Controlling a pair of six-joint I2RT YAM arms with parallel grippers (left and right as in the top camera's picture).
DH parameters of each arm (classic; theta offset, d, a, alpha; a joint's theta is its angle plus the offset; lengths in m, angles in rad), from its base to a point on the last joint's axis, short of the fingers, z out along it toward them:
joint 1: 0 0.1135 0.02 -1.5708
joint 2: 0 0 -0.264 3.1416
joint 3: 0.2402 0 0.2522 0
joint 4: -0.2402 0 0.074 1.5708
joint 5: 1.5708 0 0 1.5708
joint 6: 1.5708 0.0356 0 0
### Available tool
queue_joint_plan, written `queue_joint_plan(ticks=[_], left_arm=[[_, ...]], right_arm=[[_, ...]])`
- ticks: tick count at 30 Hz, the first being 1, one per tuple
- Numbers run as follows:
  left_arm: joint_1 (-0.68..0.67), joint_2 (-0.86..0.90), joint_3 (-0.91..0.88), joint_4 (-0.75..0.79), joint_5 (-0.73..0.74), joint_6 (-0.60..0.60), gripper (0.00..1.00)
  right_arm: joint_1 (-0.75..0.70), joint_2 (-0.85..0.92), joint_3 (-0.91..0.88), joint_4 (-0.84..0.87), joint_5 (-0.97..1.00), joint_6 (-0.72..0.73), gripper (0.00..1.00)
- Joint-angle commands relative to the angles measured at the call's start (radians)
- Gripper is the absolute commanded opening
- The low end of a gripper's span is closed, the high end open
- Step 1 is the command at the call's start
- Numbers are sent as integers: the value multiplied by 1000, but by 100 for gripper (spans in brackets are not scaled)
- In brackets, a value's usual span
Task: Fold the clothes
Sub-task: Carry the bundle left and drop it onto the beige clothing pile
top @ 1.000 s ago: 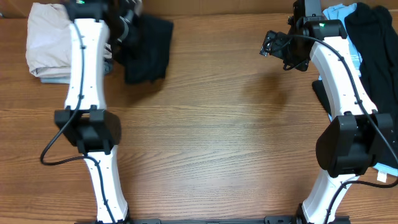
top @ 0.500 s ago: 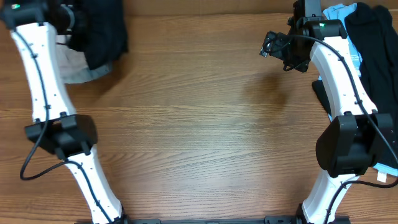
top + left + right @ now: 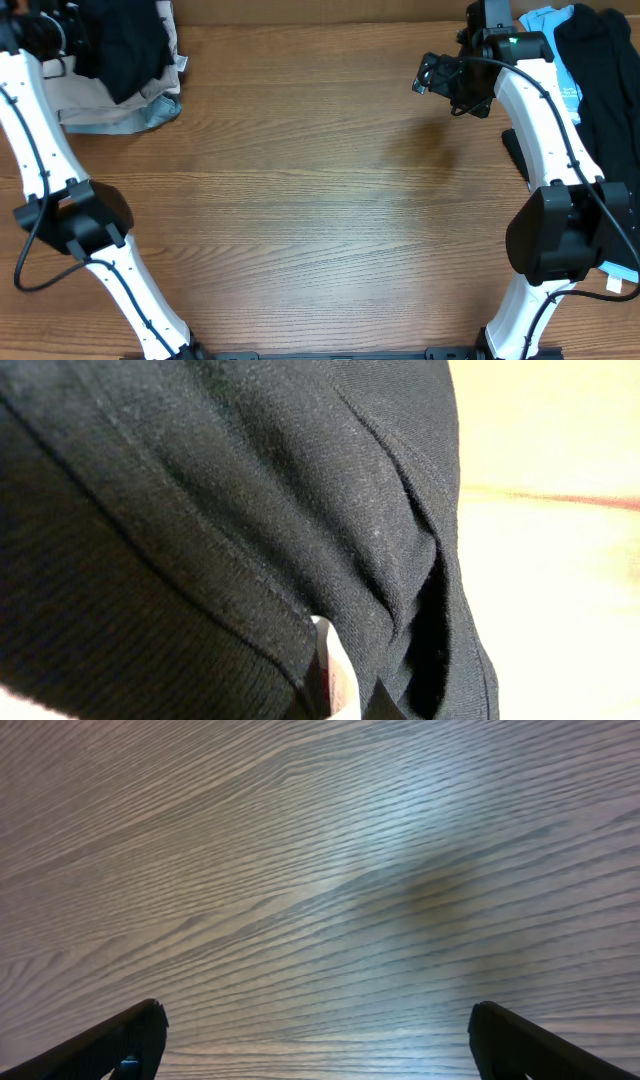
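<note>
Currently we have the left gripper [image 3: 78,35] at the upper left of the overhead frame, clamped onto the black garment [image 3: 130,45]. Its jaws are buried in fabric, and the left wrist view is mostly black knit, with folds bunching toward the bottom centre. That garment sits bunched over the beige garment [image 3: 105,105], which lies on the table [image 3: 320,220] at the upper-left edge, with a greyish-blue layer showing along its lower edge. We can't tell whether the black one rests on the beige one or hangs just above it. At the upper right of the overhead frame, the right gripper [image 3: 315,1020] has its jaws spread wide, nothing between them, only bare wood grain below. Further right, in the upper right corner, we see a light blue garment [image 3: 545,20] with a second black garment [image 3: 600,90] draped over it.
</note>
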Motion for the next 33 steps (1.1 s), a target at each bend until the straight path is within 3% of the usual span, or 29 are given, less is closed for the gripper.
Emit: queue_joint_plan(ticks=[1,16,17,18,19,25,33], left_arm=[[-8,76,18,16,86,23,4],[92,108,18,94,-107,18,5],[95,109,18,99,-123,18,26],[95,111,18,103,-142,18,56],[96,111,18,103,-162,18,100],[110,110,23,106,-244,-122,100],[133,55,265,-79,-55,-134,100]], right_arm=[[17,-9,6,2,-12,2,100],[21,-9,6,3,-12,2,100],[22,-9,6,3,-12,2,100],[22,-9,6,3,-12,2,100],[23,-9,6,2,-12,2,100],[26,-9,6,2,-12,1,100],[27,-11,7,11,-11,1,95]])
